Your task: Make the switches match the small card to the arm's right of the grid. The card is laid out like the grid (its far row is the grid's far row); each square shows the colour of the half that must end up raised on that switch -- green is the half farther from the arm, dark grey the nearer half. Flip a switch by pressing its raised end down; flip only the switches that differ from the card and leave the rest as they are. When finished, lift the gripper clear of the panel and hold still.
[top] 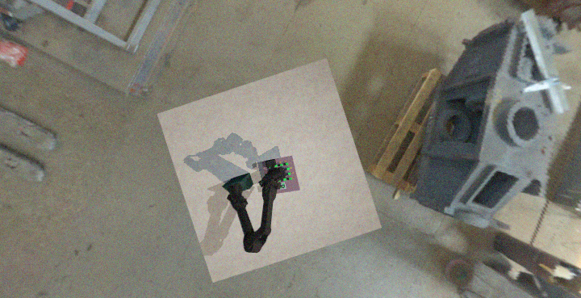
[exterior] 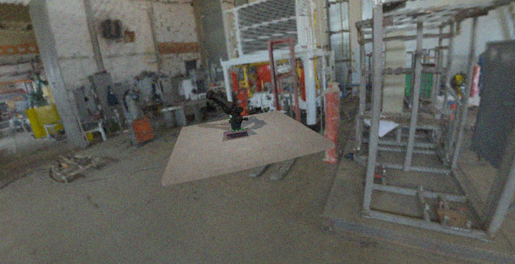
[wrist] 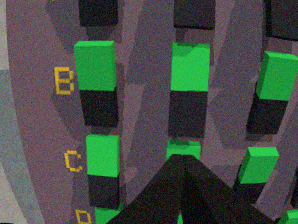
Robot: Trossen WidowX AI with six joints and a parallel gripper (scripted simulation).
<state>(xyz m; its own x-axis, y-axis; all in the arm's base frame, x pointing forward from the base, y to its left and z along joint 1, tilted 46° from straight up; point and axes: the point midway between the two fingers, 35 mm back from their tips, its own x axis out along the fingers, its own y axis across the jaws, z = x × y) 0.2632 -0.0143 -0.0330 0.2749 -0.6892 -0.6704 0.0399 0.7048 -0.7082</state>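
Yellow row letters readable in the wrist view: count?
3: yellow letter B beside the upper switches, yellow C below, yellow D cut by the frame edge. Others may be hidden.

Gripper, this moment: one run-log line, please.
gripper: shut, holding nothing | position: over switch panel | card match: cannot tell

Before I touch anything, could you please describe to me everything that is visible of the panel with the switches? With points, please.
The panel (top: 294, 185) (wrist: 35, 125) is a flat, dull purple plate with straight edges, lying on the pale table top. It carries rows of rocker switches, each half green, half near-black. Yellow letters are marked along one side; B and C read clearly. Shadows cross its surface. The arm stands over it and hides part of the grid, so I cannot tell whether the gripper (wrist: 181, 164) touches a switch. The material looks matte.
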